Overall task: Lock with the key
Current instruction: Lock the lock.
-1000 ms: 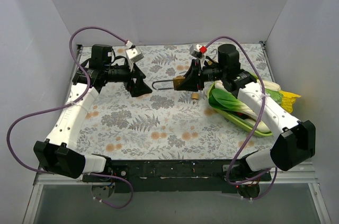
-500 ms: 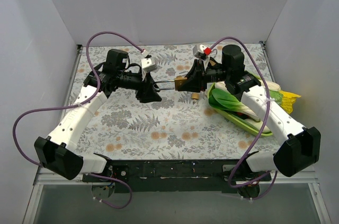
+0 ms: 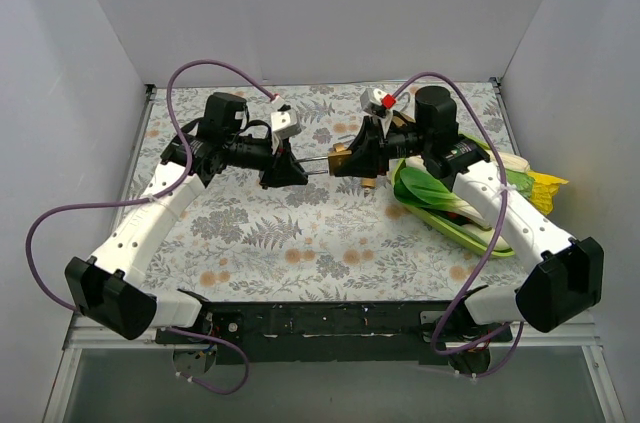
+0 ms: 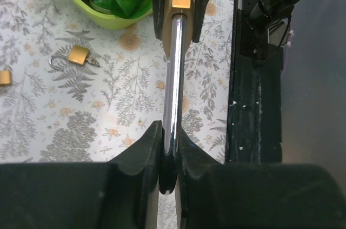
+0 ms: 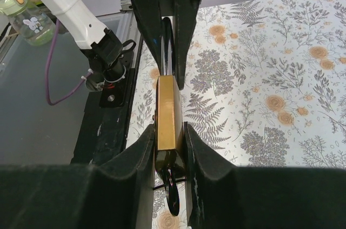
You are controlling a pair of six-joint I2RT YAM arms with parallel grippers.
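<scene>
**Shackle could skew or slip before the padlock locks**

Above the counter [image 3: 300, 233], just left of the green bowl [image 4: 111, 21], the right fingers [image 5: 143, 169] pinch the brass padlock [image 5: 166, 112] and the left fingers [image 4: 138, 158] pinch its long shackle [image 4: 174, 104]. An off-axis push may jam it or twist the body loose. With both grips occupied, the key [image 5: 171, 185] at the bowl-side end has nothing free to turn it.

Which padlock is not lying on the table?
The big padlock: left end effector holds its shackle, right end effector its body. The small padlock lies on the table.
</scene>
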